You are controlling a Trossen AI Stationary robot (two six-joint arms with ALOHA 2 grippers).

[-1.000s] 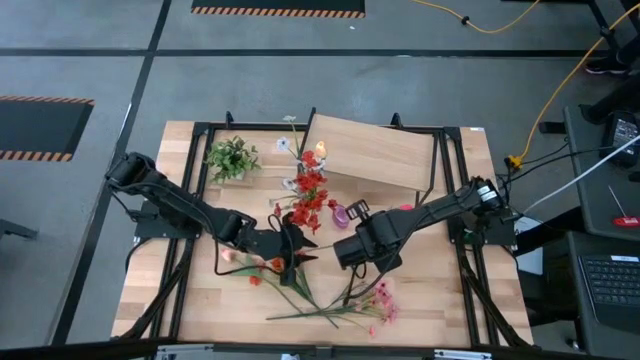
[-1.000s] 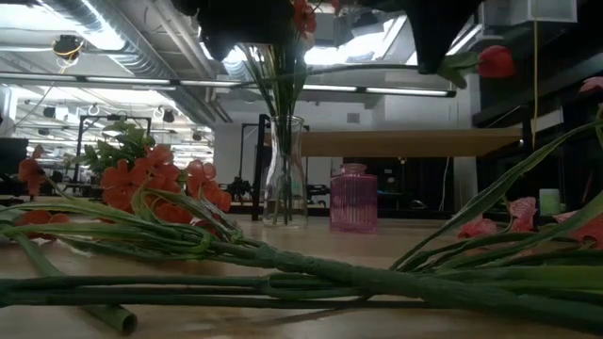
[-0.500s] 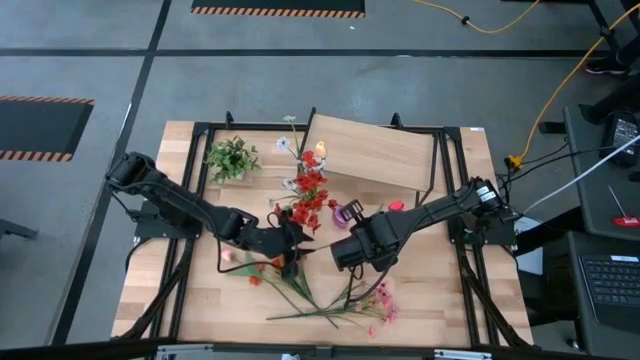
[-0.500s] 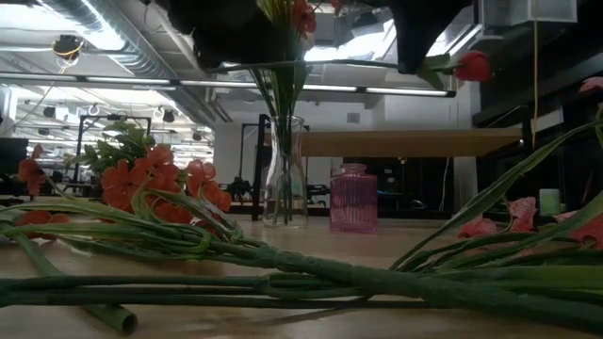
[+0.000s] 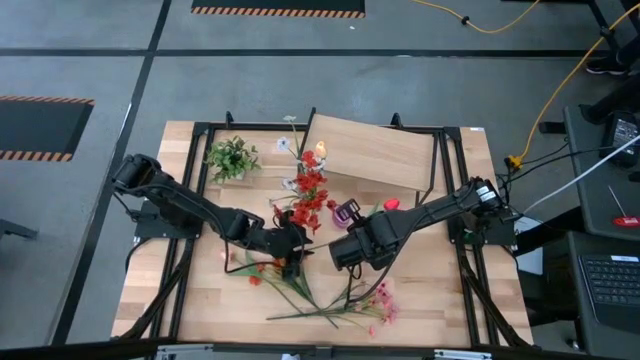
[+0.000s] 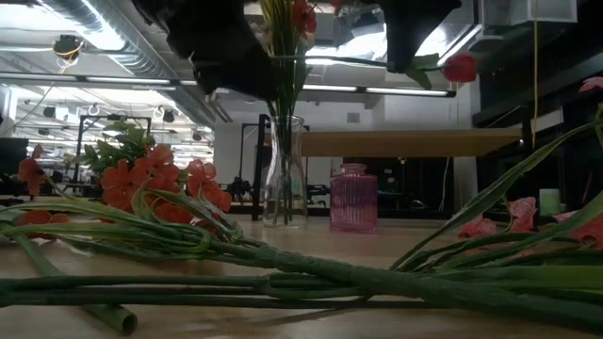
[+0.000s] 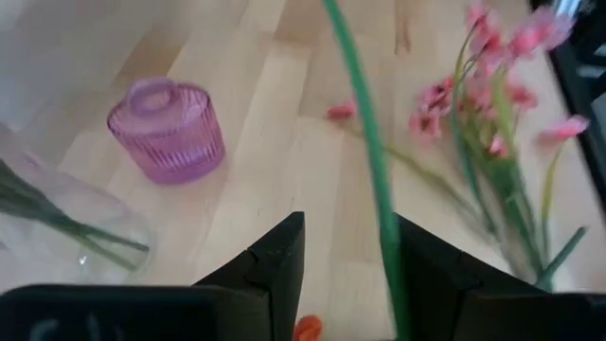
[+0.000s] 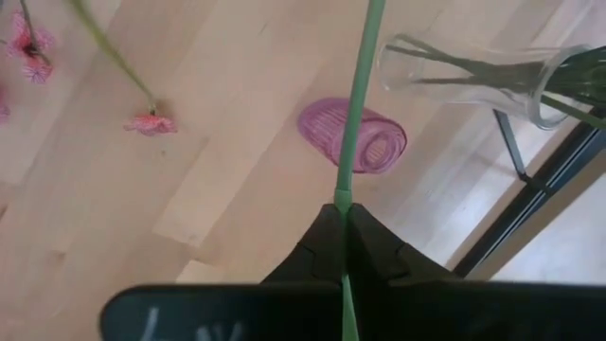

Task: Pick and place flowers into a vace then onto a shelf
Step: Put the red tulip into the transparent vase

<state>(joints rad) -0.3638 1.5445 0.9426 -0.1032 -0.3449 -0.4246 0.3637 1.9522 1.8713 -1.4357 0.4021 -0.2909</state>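
High view shows the right tool (image 5: 345, 252), clamped on a red flower's stem (image 8: 358, 104), carried closer to the glass vase (image 6: 285, 169), left tool (image 5: 291, 243) half open, closing on the stem next.

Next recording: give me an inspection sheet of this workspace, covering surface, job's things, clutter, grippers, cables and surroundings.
Surface: light-wood tabletop, black frame around it.
Job's things: clear vase upright, already holding stems; loose flowers lying on the near side; shelf at the far side, nothing seen on it.
Clutter: pink ribbed jar beside the vase; green leafy tuft.
Grippers: left gripper open, a green stem between its fingers; right gripper shut on a red-bloomed stem, raised above the table.
Cables: yellow cable on the floor.
Surroundings: grey floor with striped mats; keyboard to the right.
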